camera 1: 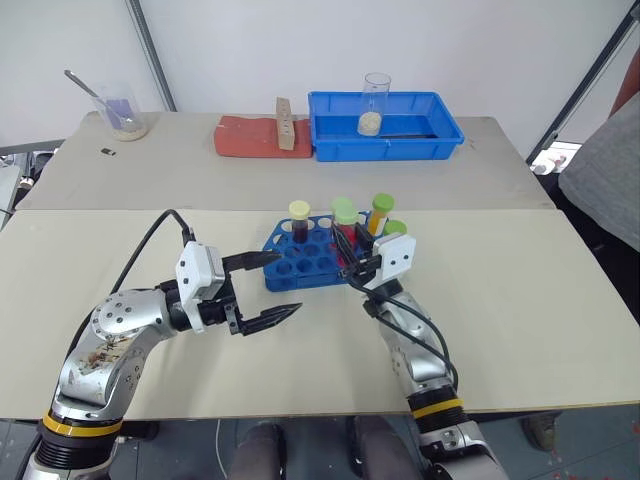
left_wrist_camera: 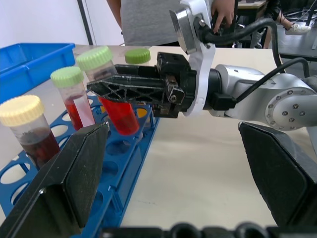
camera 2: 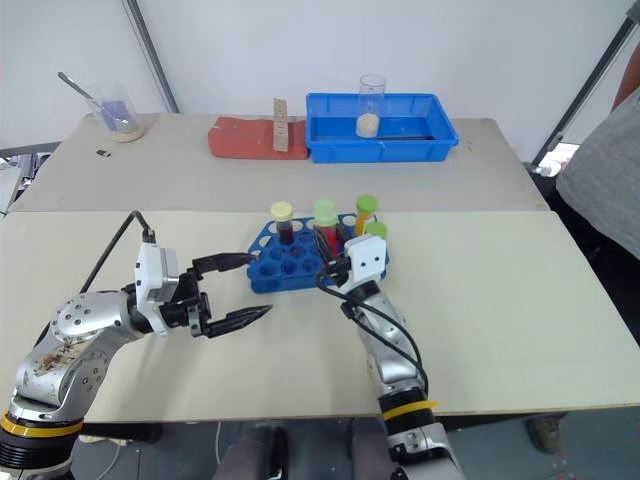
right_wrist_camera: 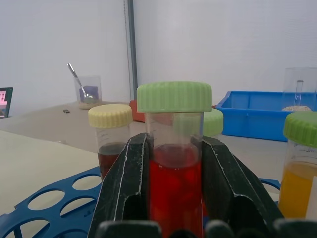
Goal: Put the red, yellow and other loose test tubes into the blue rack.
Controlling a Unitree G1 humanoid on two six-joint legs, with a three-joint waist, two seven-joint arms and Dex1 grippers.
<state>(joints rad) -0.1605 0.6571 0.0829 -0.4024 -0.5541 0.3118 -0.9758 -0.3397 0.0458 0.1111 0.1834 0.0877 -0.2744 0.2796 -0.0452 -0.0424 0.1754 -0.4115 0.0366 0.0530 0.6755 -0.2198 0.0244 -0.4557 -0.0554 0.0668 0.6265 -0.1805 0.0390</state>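
Red tube (right_wrist_camera: 174,163), green cap, clamped between right fingers (right_wrist_camera: 121,183), above rack (camera 1: 305,257) holes. Dark tube (right_wrist_camera: 111,136), orange tube (right_wrist_camera: 298,168) flank fingers. Left fingers (camera 1: 262,290) spread wide, empty, beside rack on desk (camera 1: 520,300). No legible writing.

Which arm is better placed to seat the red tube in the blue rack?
Right. The right gripper is shut on the red tube over the blue rack; the left gripper hangs open beside it.

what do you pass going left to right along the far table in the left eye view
beaker with a spoon → red pad → wooden block → blue tray with a clear cup standing in it
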